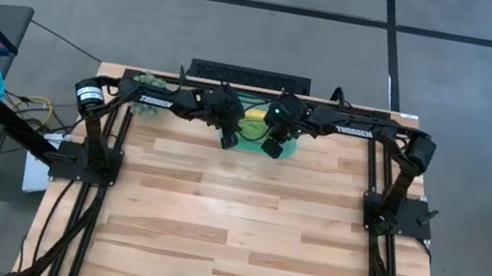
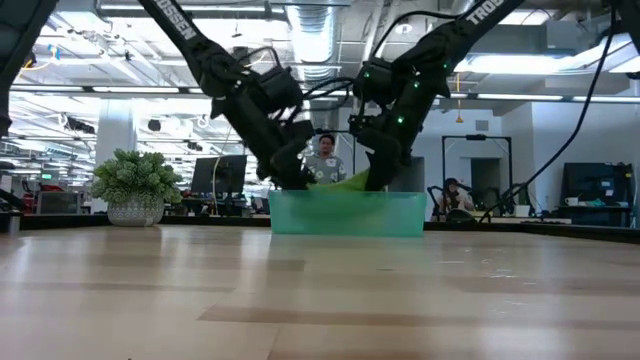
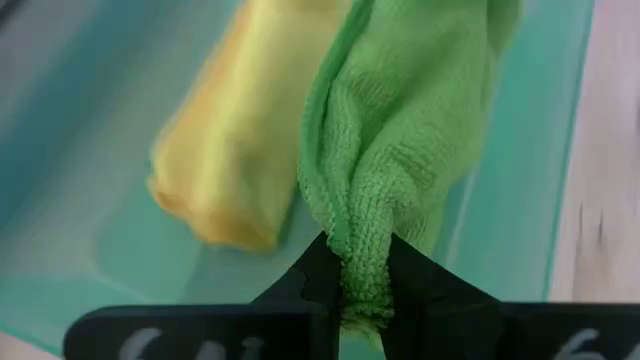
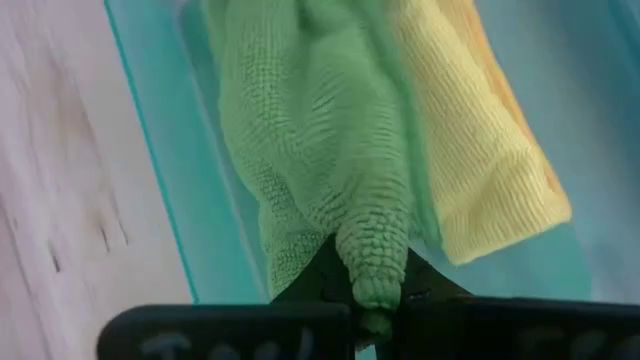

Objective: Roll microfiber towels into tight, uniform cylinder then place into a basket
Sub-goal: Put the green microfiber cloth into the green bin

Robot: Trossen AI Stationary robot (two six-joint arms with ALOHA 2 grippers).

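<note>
Both arms reach to the far middle of the table [image 1: 240, 228], where the teal basket [image 2: 345, 215] stands, and both grippers hang over it with one cloth between them. The left gripper [image 3: 362, 290] is clamped on one end of the light green towel [image 3: 400, 130]: a bunched tip of the cloth is pinched between its two dark fingers [image 3: 305, 275], and the rest of the towel runs forward from them over the basket's translucent floor. The right gripper [image 4: 375, 300] is likewise closed on the opposite end of the same green towel, with a narrow gathered tip squeezed between its fingers [image 4: 425, 285] and the wider body of the cloth spreading ahead of it. Just beside the green towel, touching it along one side, lies the yellow towel [image 3: 235, 150], rolled into a short thick cylinder on the basket's floor; it is not held by either gripper. Seen from table height, the green towel shows just above the basket's near wall, between the two grippers. To the outer side of the left arm, a potted green plant [image 2: 135, 185] stands on the table, well apart from the basket.
</note>
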